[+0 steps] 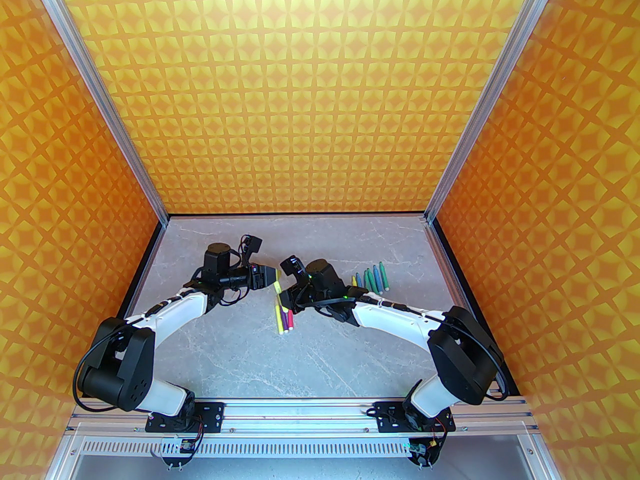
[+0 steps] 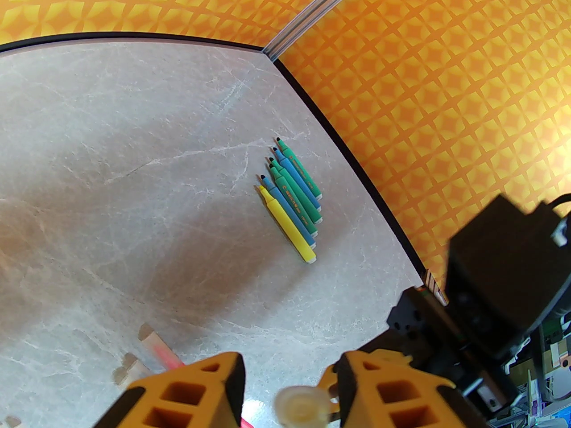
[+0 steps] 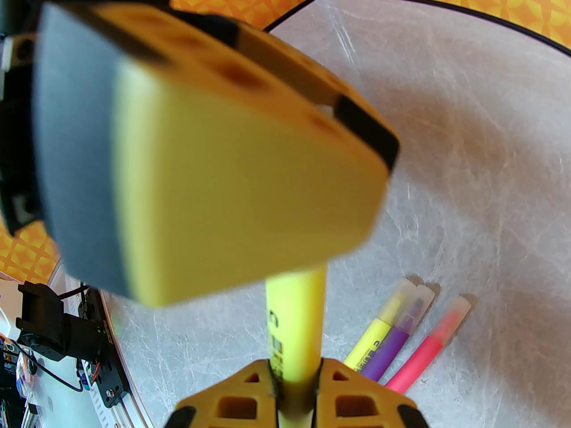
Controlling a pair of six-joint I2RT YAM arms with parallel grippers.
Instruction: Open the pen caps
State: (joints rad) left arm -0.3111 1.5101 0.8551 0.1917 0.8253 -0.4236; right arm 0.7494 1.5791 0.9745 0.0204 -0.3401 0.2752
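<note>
The left arm [image 1: 175, 310] and the right arm [image 1: 395, 318] look the same: the long links have smooth white shells, and the joints sit in black, box-like housings. The shoulder housing [image 1: 125, 368] is black, with small round holes on its side. A thin black cable [image 1: 76, 383] makes a loop beside each shoulder. Each black base plate [image 1: 185, 415] is fixed with small screws. On the right arm a small green light [image 1: 346, 297] glows. The left gripper [image 2: 290, 372] and the right gripper [image 3: 295, 372] have orange-yellow plastic fingers [image 2: 192, 390] with square hollow cells and black inner faces.
</note>
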